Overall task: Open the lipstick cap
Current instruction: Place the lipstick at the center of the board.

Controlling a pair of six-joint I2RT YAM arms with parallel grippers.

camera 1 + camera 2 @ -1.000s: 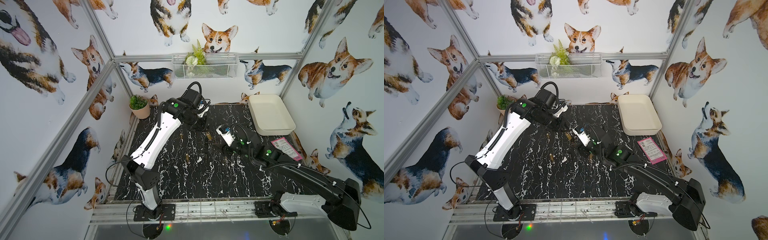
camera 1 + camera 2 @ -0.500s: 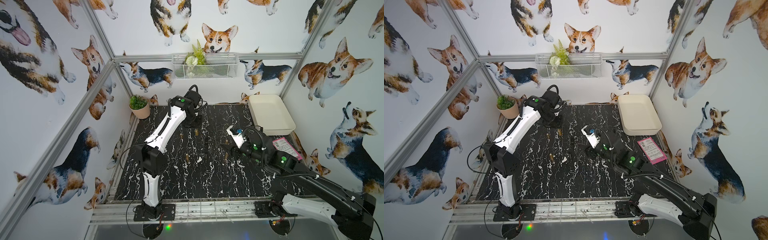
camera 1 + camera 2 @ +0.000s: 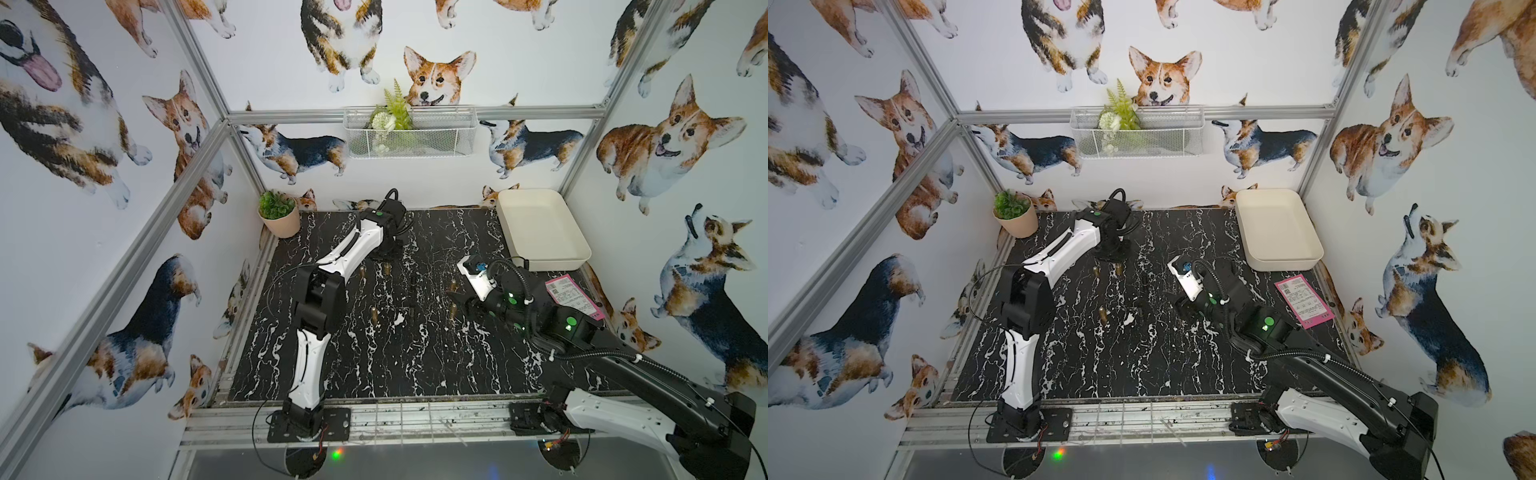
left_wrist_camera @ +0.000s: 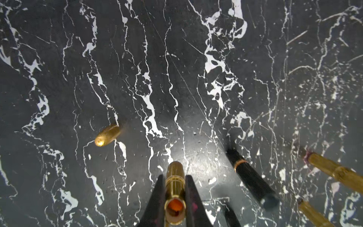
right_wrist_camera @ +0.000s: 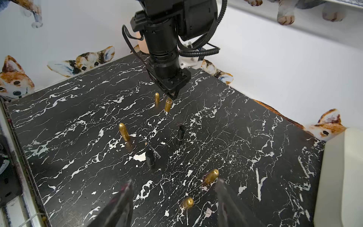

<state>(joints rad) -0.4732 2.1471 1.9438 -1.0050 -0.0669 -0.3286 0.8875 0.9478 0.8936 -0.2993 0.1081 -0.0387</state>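
currently, on the black marbled table (image 3: 374,365):

1. left gripper (image 4: 174,177): fingers pinched onto the gold lipstick (image 4: 174,188), one on either side of the tube.
2. gold lipstick: upright, slightly tilted, on the far part of the table toward the back wall. its upper end is open and shows orange-red inside. whether its foot touches the table cannot be told.
3. right gripper (image 5: 173,181): fingers spread wide, gripping nothing, low over the right-middle part of the table.
4. gold pieces (image 5: 124,131): four, bullet-shaped, standing. one is just beside the held lipstick, one alone mid-table, two close to the right gripper.
5. black tubes (image 5: 181,133): two, upright, mid-table between the grippers.
6. white tray (image 3: 557,262): back right corner, with a pink card (image 3: 573,297) lying near its front.
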